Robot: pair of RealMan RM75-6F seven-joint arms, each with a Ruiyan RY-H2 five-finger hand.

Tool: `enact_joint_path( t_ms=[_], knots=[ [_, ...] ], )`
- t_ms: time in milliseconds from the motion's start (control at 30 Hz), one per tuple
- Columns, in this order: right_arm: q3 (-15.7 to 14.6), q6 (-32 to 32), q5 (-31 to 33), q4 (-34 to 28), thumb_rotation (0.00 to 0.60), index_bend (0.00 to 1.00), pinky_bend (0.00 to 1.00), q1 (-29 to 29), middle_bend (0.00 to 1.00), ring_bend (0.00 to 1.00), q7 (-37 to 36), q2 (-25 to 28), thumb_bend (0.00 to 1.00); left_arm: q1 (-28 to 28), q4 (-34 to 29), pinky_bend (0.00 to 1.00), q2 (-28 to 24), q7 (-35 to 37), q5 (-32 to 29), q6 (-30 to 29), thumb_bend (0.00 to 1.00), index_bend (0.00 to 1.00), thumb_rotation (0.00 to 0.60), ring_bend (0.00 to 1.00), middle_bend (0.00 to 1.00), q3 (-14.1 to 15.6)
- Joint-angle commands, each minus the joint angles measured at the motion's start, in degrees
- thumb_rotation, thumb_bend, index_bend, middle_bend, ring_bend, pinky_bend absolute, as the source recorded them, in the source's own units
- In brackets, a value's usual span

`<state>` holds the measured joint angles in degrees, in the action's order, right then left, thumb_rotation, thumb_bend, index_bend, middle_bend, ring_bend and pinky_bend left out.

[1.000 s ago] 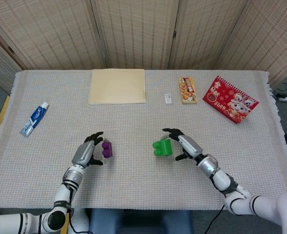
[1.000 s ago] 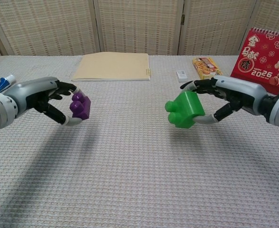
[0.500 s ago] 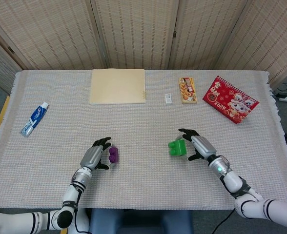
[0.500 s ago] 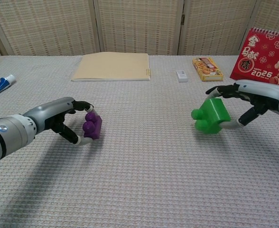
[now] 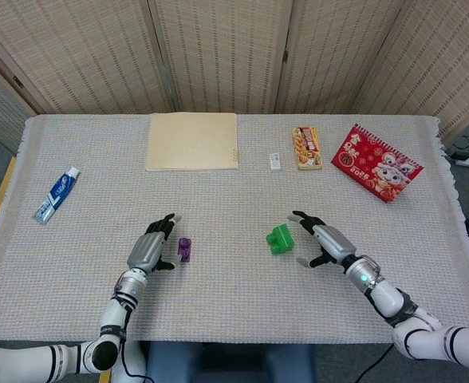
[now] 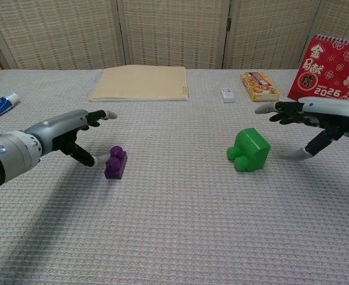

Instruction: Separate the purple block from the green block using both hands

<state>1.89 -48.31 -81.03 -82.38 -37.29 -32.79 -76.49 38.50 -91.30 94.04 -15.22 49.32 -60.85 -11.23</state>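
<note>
The purple block (image 5: 184, 249) (image 6: 116, 163) lies alone on the woven cloth, left of centre. My left hand (image 5: 152, 246) (image 6: 73, 134) is just to its left, fingers spread, holding nothing and apart from it. The green block (image 5: 281, 238) (image 6: 248, 150) rests on the cloth right of centre, well apart from the purple one. My right hand (image 5: 324, 241) (image 6: 308, 122) hovers beside it on the right, fingers spread wide and empty.
At the back lie a tan folder (image 5: 192, 141), a small white item (image 5: 275, 162), a snack box (image 5: 306, 148) and a red calendar (image 5: 376, 161). A toothpaste tube (image 5: 57, 194) sits at the far left. The table edge (image 5: 218, 335) runs near me.
Both hands have let go: the purple block and the green block now rest on the cloth, and the fingers of each hand have spread away from them.
</note>
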Motion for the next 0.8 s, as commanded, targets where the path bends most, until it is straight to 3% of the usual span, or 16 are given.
enact_joint_path(
  t_ms=[33,100,200,267,367,533,700,800],
  knots=[
    [-0.7,-2.5,-2.7,-3.4,0.6,0.0,0.0,0.8,0.0,0.0,3.2,3.6,0.35,-0.8,-4.4,0.0,-4.0,-0.7,3.2,-1.4,0.42,0.0,0.6,0.0,0.0,0.3],
    [-1.2,-6.9,-3.6,-5.3,0.6,0.0,0.0,2.9,0.0,0.0,10.8,5.4,0.35,-1.9,-8.2,0.0,-8.1,-0.6,5.3,-1.9,0.42,0.0,0.6,0.0,0.0,1.1],
    [-1.8,-14.2,-1.2,-9.6,0.6,0.0,0.0,7.6,0.0,0.0,28.5,6.7,0.35,-4.3,-11.8,0.0,-14.4,-2.4,10.5,-4.8,0.42,0.0,0.6,0.0,0.0,3.9],
    [-1.9,-20.9,2.3,-12.3,0.6,0.0,0.0,11.7,0.0,0.0,42.5,5.7,0.35,-7.2,-13.8,0.0,-18.4,-5.6,13.9,-9.2,0.42,0.0,0.6,0.0,0.0,6.9],
    [-1.2,-31.7,4.1,-12.8,0.6,0.0,0.0,16.7,0.0,0.0,56.7,1.8,0.35,-12.8,-14.8,0.0,-21.9,-9.8,19.0,-18.2,0.42,0.0,0.6,0.0,0.0,11.1],
    [0.0,-42.5,1.1,-5.0,0.6,0.0,0.0,21.3,0.0,0.0,61.8,-4.1,0.35,-20.5,-11.5,0.0,-25.1,-4.8,23.1,-26.6,0.41,0.0,0.6,0.0,0.0,14.2],
    [1.7,-43.6,2.2,-0.7,0.6,0.0,0.0,23.0,0.0,0.0,58.9,-6.4,0.35,-25.0,-4.2,0.0,-25.3,6.9,24.6,-28.8,0.41,0.0,0.6,0.0,0.0,14.1],
    [3.2,-41.9,4.1,0.5,0.6,0.0,0.0,22.9,0.0,0.0,58.1,-6.6,0.35,-25.6,-0.9,0.0,-25.5,7.7,22.9,-26.6,0.41,0.0,0.6,0.0,0.0,13.5]
  ],
)
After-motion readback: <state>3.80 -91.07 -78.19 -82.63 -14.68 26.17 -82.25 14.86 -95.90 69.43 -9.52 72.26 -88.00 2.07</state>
